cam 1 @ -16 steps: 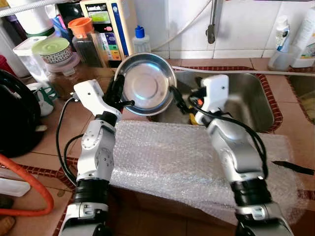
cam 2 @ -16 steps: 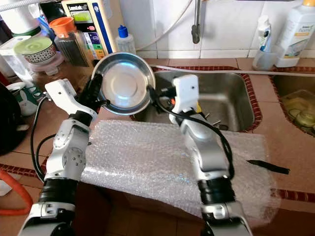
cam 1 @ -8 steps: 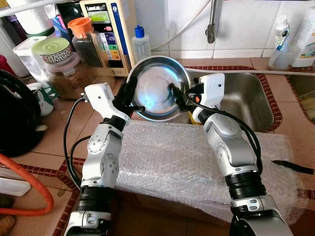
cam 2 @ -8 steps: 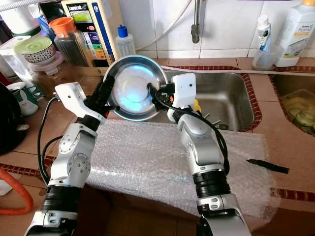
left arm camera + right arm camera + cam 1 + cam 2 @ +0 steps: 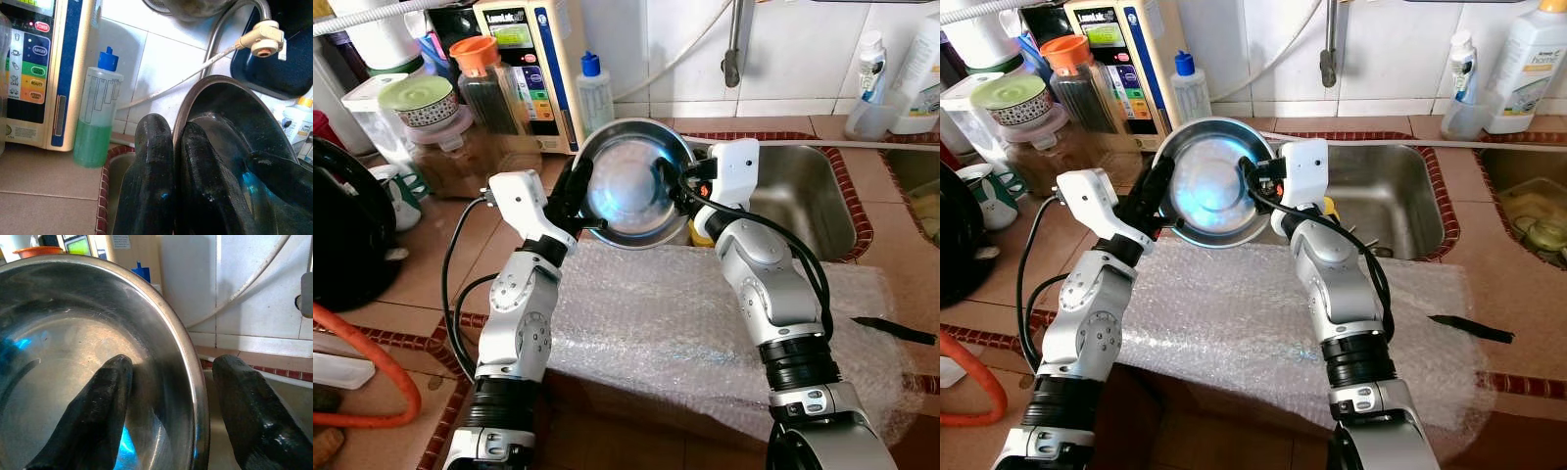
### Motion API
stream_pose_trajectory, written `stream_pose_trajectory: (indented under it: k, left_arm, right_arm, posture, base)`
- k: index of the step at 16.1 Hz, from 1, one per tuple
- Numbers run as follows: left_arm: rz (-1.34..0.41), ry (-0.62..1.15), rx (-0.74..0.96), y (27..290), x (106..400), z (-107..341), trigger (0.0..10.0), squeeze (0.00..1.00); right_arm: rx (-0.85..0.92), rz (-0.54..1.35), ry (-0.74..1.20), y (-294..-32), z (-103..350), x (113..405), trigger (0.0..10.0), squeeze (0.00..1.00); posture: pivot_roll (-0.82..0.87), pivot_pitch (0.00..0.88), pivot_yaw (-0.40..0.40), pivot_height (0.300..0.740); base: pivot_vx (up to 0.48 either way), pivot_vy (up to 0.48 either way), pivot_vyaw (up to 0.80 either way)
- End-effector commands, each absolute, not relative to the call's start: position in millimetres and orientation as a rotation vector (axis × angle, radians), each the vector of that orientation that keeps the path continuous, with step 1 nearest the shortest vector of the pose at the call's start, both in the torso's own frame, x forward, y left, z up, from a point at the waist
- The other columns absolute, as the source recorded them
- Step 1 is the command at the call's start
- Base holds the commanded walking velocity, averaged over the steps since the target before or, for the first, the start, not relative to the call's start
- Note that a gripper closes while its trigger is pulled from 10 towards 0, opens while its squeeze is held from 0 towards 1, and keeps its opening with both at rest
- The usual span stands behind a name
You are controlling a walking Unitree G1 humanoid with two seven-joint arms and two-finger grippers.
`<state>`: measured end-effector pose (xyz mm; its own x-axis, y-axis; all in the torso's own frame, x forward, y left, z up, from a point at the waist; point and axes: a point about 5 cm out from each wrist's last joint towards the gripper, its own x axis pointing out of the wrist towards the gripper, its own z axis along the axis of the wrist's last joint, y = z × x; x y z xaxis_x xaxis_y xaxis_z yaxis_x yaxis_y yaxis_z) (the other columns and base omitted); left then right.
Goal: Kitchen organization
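At frame centre, the left gripper (image 5: 576, 192) pinched the bowl (image 5: 633, 183) rim; the right gripper (image 5: 668, 186) straddled the opposite rim, fingers spread, not clamped. Releasing the left early would likely drop the bowl onto the sink (image 5: 808, 201) edge.

Silver arms (image 5: 517, 313) w/ white wrist housings, black cables, black-fingered grippers.

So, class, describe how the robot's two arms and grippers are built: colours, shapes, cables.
Both arms are silver, rounded segments with black ringed joints. White boxy wrist housings sit behind the left gripper and right gripper, each with two long black fingers. Loose black cables loop beside each arm; a little orange shows at the right wrist.
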<state>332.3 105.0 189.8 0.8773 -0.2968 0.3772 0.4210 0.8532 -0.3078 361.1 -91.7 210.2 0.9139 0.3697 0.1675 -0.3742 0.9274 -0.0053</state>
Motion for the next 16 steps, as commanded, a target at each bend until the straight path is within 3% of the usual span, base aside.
stream_pose_trajectory:
  k: [1,16]
  left_arm:
    - [-0.412,-0.356,-0.375,103.6,329.0,195.6,0.0,0.00]
    - [-0.417,-0.375,-0.327,102.4,329.2,197.9,0.0,0.00]
  right_arm:
    - [0.026,0.380,-0.147,-88.9,209.7,363.4,0.0,0.00]
    - [0.051,0.462,0.044,-84.0,193.1,360.0,0.0,0.00]
  posture:
    - [-0.30,0.045,0.139,0.740]
    - [-0.31,0.046,0.136,0.740]
  base:
    - [0.000,0.000,0.00]
    - [0.000,0.000,0.00]
